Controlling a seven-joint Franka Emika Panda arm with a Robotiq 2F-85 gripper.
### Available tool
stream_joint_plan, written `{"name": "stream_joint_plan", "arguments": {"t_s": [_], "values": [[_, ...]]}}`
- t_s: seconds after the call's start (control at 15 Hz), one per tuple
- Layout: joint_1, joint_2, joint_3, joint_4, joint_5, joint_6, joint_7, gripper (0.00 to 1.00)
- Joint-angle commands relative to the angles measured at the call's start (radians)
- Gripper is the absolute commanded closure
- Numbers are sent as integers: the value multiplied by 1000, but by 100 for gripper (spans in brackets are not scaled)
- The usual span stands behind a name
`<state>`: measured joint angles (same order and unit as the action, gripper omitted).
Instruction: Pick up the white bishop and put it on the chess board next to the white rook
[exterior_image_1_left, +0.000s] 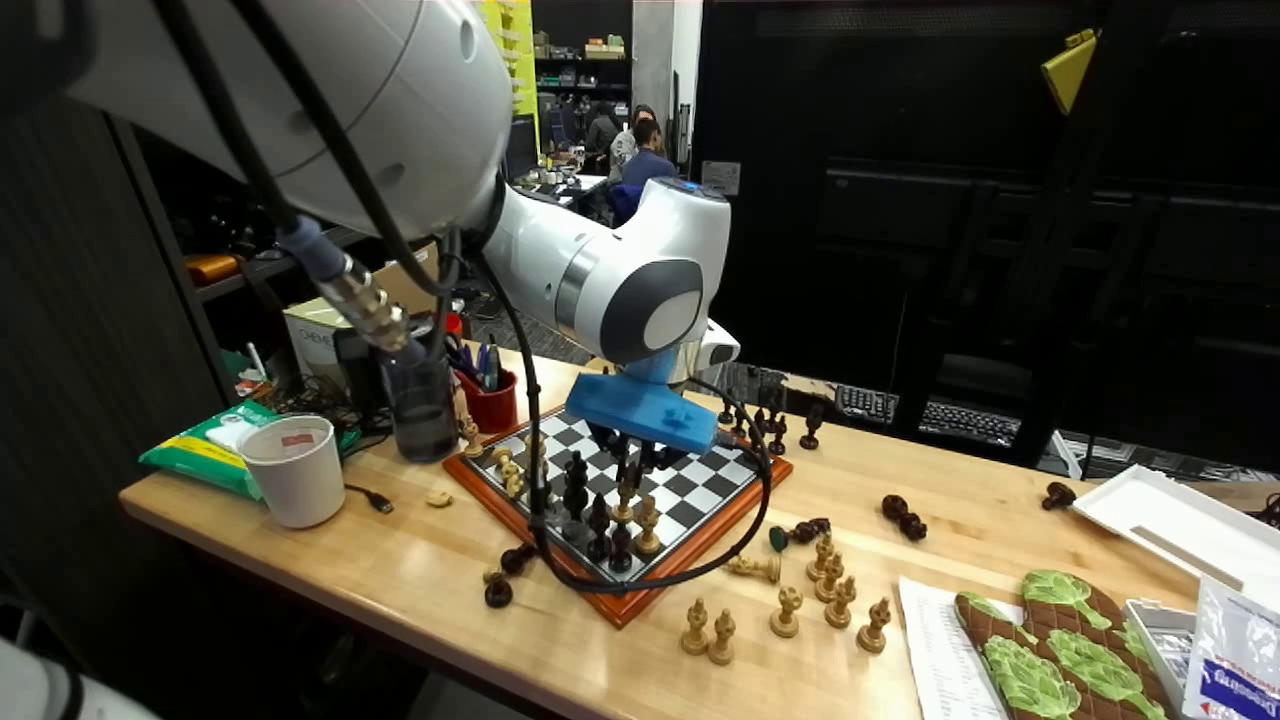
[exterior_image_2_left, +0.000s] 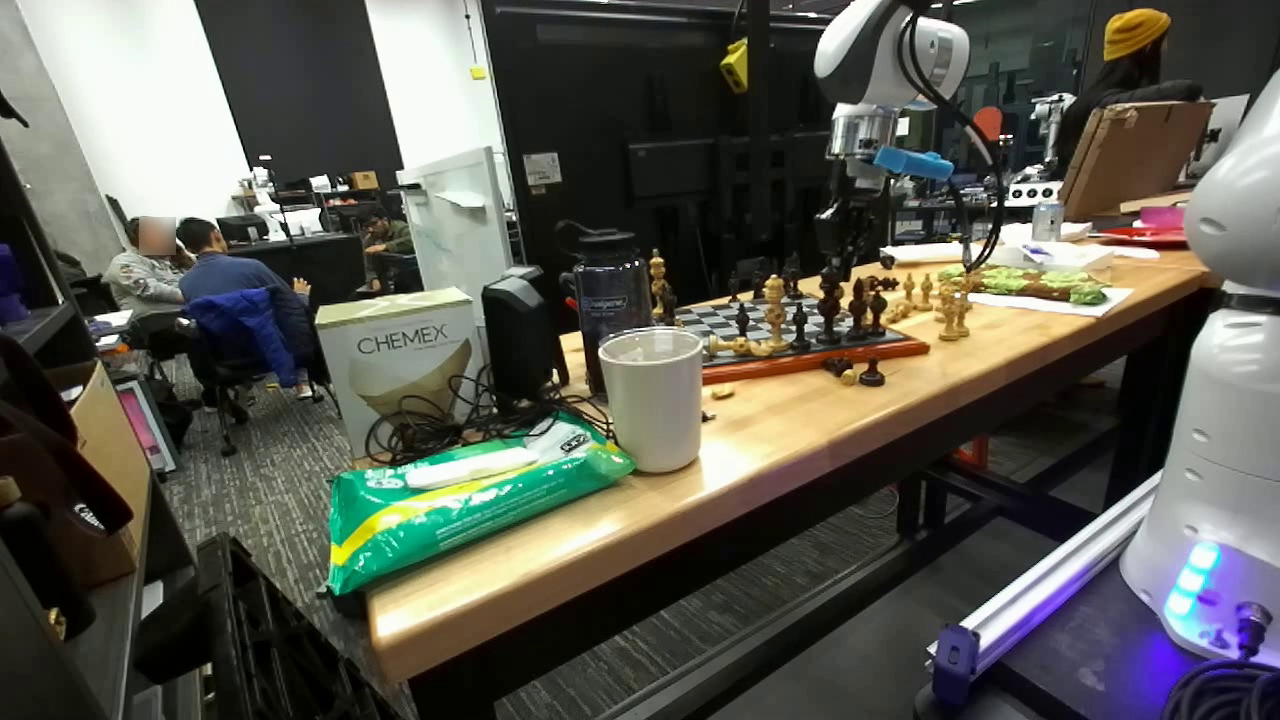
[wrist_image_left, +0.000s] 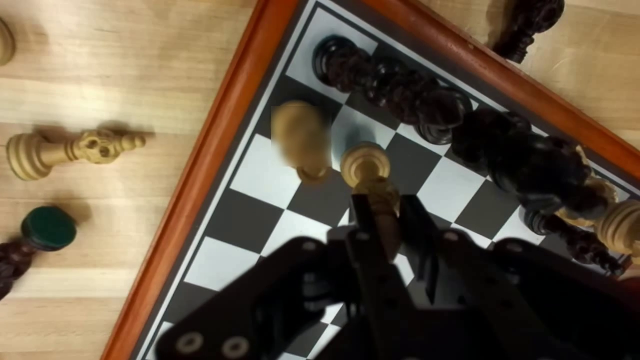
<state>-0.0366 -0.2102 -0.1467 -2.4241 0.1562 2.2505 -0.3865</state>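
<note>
The chess board (exterior_image_1_left: 702, 541) lies on the wooden table; its frame also shows in the wrist view (wrist_image_left: 205, 135). My gripper (wrist_image_left: 382, 200) points down over the board, with its fingers on both sides of a light wooden piece, seemingly the white bishop (wrist_image_left: 364, 164). The gripper (exterior_image_1_left: 630, 475) and this piece (exterior_image_1_left: 623, 507) also show in an exterior view. The piece's base is close above the board or on it; I cannot tell which. Beside it another light piece, perhaps the white rook (wrist_image_left: 300, 132), stands on the board; its top is blurred.
Several dark pieces (wrist_image_left: 435, 102) stand along the near board edge, close to the gripper. A light piece (wrist_image_left: 95, 147) lies beside the board. Several light pieces (exterior_image_1_left: 785, 612) stand on the table. A white cup (exterior_image_1_left: 298, 470) and dark bottle (exterior_image_1_left: 418, 410) stand at the other end.
</note>
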Motion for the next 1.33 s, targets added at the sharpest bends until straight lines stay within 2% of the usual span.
{"name": "stream_joint_plan", "arguments": {"t_s": [0.0,0.47,0.53,1.27], "values": [[3,-8,-2,-5,24,-8,-26,52],[-2,-21,0,-4,10,-2,-11,5],[-4,-28,3,-4,0,1,-2,1],[-50,-113,22,-7,-212,41,191,0]]}}
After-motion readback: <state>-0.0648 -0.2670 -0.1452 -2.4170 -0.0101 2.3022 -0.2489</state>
